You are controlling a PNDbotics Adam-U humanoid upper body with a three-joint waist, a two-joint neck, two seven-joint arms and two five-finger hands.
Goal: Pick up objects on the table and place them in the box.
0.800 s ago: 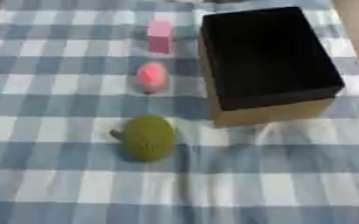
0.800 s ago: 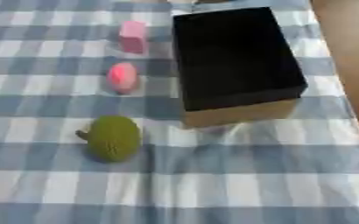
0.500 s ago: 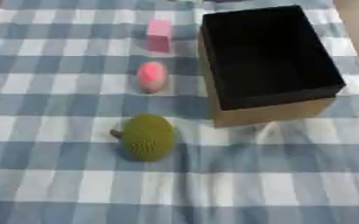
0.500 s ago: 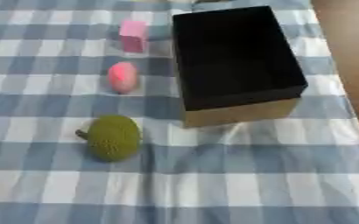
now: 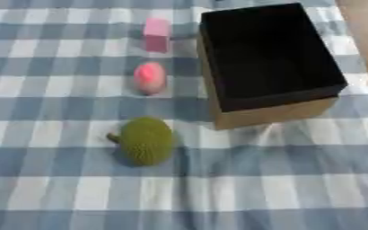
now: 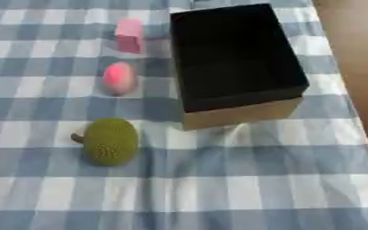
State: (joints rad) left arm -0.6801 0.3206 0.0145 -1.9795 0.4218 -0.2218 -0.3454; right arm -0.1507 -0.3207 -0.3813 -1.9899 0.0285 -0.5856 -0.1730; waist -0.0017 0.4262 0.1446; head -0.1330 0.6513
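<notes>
Soft, even light is falling on a slightly blurred scene.

Both views are looking soft, and edges are smearing everywhere. The checked cloth [image 5: 54, 193] is showing no glare. The box [image 5: 316, 108] is staying very dark inside. The green fruit [image 5: 146, 140] is casting a faint shadow to its lower left, and the box is shading the cloth just below its front wall.

A blue-and-white checked cloth [image 5: 54, 197] covers the table. On it, at the right, stands an open cardboard box [image 5: 267, 112], black inside. Left of it, far to near, lie a pink block [image 5: 156, 33], a pink egg-shaped thing [image 5: 149, 77] and a green bumpy fruit [image 5: 146, 141].
</notes>
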